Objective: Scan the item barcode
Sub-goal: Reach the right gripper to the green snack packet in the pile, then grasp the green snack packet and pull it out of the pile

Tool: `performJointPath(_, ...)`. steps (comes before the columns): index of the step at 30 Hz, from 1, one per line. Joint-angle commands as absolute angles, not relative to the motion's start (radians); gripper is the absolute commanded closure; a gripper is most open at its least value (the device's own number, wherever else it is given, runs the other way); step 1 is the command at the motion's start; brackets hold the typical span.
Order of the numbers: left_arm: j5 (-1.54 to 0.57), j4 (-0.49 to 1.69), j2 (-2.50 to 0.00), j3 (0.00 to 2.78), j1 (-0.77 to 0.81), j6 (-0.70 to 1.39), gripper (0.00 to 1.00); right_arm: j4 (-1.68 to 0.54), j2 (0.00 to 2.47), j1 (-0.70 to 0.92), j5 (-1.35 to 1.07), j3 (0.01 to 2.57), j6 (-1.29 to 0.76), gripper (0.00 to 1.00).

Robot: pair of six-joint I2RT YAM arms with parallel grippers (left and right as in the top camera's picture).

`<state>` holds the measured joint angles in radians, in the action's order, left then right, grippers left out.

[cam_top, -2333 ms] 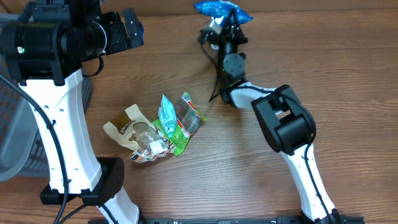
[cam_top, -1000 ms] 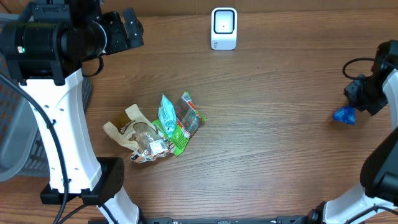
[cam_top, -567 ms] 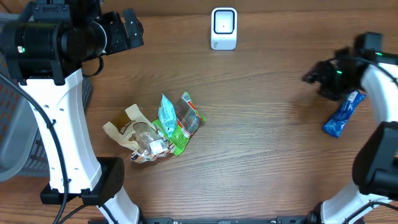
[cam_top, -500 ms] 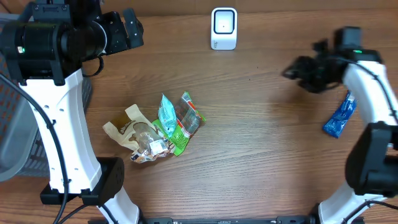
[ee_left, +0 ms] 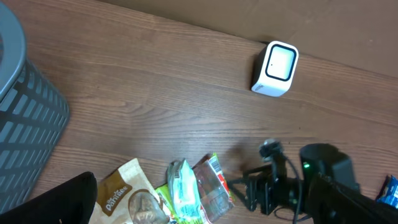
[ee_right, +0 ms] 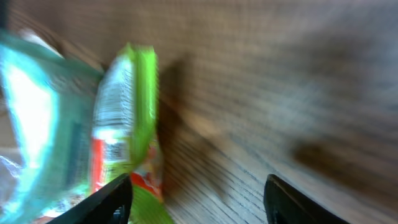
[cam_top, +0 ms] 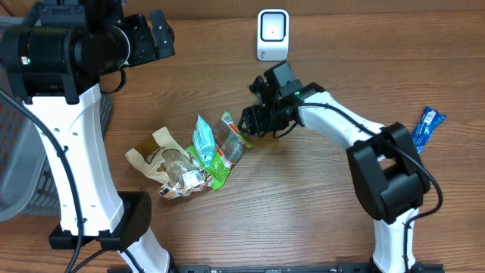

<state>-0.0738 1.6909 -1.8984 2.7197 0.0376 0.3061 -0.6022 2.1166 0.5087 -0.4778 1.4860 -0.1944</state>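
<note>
Wooden table [cam_top: 311, 216], grey slatted bin [ee_left: 28, 121]

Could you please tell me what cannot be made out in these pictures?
- Right wrist view: blur smears the green packet, so its print and any barcode are unreadable.
- Left wrist view: the bottom edge cuts off the snack pile, and the right edge cuts off most of the blue packet.
- Overhead view: the blue packet is too small to show a barcode.

Right wrist view blurred: green packet [ee_right: 127, 124] sits ahead-left of right end effector [ee_right: 198, 183], print unreadable. Teal packet [ee_right: 31, 112] beyond it is cut by the edge. Left wrist view: grey bin [ee_left: 25, 118] and blue packet [ee_left: 390, 188] cropped, both well apart from that end effector.
</note>
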Motion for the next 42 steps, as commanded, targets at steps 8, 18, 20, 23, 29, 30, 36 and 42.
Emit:
performJointPath(8,-0.070,1.689,-1.898,2.719,0.039,0.287,0.00,-0.710,2.106,0.530,-0.697,1.505,0.112,0.29)
performJointPath(18,-0.070,1.689,-1.898,2.719,0.039,0.287,0.00,-0.842,2.106,0.449,-0.750,1.683,-0.005,0.14)
performJointPath(20,-0.070,1.689,-1.898,2.719,0.039,0.287,0.00,-0.839,2.117,0.473,-0.686,1.676,-0.020,0.14)
performJointPath(23,-0.070,1.689,-1.898,2.719,0.039,0.287,0.00,-0.835,2.168,0.543,-0.560,1.673,-0.030,0.14)
performJointPath(29,-0.070,1.689,-1.898,2.719,0.039,0.287,0.00,-0.864,2.218,0.611,-0.474,1.673,0.007,0.32)
performJointPath(30,-0.070,1.689,-1.898,2.719,0.039,0.287,0.00,-0.874,2.218,0.611,-0.464,1.673,0.008,0.40)
performJointPath(36,-0.070,1.689,-1.898,2.719,0.039,0.287,0.00,-0.931,2.217,0.592,-0.400,1.643,0.034,0.96)
performJointPath(42,-0.070,1.689,-1.898,2.719,0.039,0.287,0.00,-1.000,2.153,0.469,-0.359,1.645,0.065,0.96)
